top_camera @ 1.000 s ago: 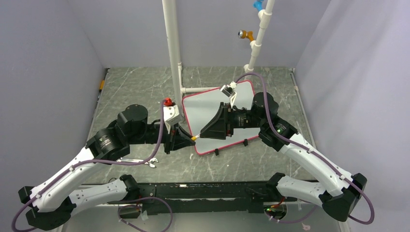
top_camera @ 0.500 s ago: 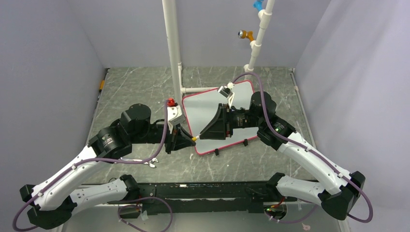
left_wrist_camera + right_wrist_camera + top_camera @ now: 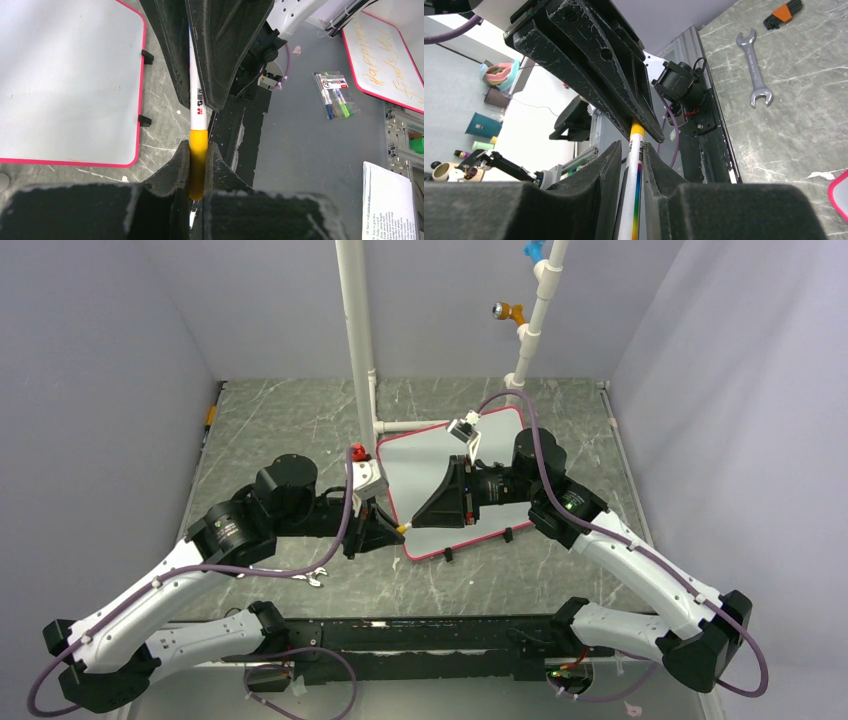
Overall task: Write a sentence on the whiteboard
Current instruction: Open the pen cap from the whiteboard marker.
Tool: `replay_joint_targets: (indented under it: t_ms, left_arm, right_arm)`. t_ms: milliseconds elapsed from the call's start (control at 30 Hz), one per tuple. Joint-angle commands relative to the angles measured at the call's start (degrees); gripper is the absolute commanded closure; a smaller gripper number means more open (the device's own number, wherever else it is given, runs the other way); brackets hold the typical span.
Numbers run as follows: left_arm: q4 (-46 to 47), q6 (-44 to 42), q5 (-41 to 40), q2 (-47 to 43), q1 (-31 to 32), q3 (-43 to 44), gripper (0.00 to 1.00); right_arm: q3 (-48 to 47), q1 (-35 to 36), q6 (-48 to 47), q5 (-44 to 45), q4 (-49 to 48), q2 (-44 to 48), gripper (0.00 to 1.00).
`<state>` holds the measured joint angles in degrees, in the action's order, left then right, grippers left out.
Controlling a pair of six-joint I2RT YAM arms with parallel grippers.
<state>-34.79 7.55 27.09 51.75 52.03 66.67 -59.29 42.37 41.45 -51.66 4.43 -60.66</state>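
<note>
The flat, rounded-corner white whiteboard with a thin red-pink rim (image 3: 410, 472) lies on the grey marbled tabletop (image 3: 290, 420) between the arms, with two small black clips (image 3: 448, 554) on its near edge. From above the right arm covers much of it, and the part the left wrist camera sees is plain white. Just off its near-left corner the left gripper clamps one white plastic marker (image 3: 197, 107) with a yellow cap. The left gripper (image 3: 198, 150) is closed on the cap and the right gripper (image 3: 636, 152) is still closing around the barrel, printed "M&G". Off the table, a second red-rimmed board (image 3: 380, 50) carries orange handwriting, perhaps "happy", and is partly cut off.
</note>
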Motion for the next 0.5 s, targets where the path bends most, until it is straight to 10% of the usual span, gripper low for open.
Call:
replay_joint_targets:
  t_ms: [0,133,200,467]
  left_arm:
    - [3.1,-1.1,0.3,1.1,0.1,2.2,1.00]
    - [3.1,-1.0,0.3,1.1,0.1,2.2,1.00]
    - [3.3,-1.0,0.1,1.0,0.1,2.2,1.00]
    - [1.5,-1.9,-2.4,0.2,0.0,1.8,1.00]
  right_arm:
    - [-1.7,1.2,-2.4,-2.1,0.2,-0.3,0.76]
    - [-2.0,1.2,-3.6,-2.2,1.9,-0.3,0.79]
    - [-2.1,1.2,-3.8,-2.3,2.4,-0.5,0.98]
    - [-4.0,1.1,-2.6,4.0,7.4,-0.8,1.00]
